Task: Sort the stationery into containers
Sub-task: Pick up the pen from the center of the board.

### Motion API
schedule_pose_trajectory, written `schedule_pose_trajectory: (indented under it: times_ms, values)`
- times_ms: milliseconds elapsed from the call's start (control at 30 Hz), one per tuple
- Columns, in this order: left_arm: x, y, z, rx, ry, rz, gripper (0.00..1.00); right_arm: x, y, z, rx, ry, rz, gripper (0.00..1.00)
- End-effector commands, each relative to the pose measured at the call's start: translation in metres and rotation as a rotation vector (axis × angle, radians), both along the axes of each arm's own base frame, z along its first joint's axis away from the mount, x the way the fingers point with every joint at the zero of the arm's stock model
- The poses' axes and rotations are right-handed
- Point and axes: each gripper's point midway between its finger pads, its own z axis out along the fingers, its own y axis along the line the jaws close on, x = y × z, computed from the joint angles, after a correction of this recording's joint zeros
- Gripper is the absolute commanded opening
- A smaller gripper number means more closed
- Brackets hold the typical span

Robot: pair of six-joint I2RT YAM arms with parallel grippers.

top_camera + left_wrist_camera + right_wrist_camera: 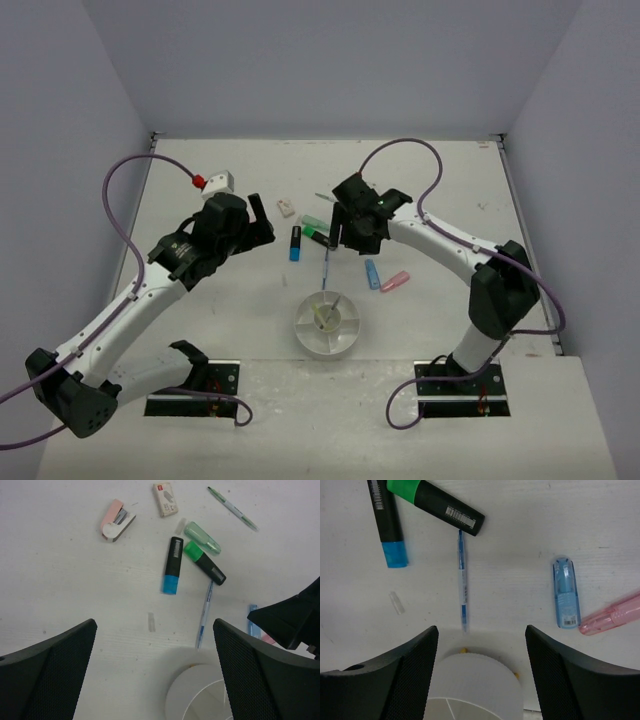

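Both my left claw [154, 645] and right claw [480, 645] gape empty.
A blue pen [462, 582] lies below, tip beside the white dish [475, 680].

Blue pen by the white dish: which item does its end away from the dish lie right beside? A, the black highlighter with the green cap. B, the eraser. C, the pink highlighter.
A: the blue pen ends beside the black body of the green-capped highlighter, its other tip by the dish.
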Motion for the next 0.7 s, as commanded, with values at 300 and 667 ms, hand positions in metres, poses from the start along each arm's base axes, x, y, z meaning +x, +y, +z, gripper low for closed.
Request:
schedule_pose_trajectory:
  times_ms: [300,667]
  values:
    - [-0.021,0.02,-0.033,0.118,0.102,-0.046,1.0,0.025,0.04,-0.06,-0.088,0.082,0.043,0.56]
    - [-0.027,0.014,-0.044,0.148,0.132,-0.14,1.0,0.017,0.041,-0.094,-0.179,0.17,0.026,0.49]
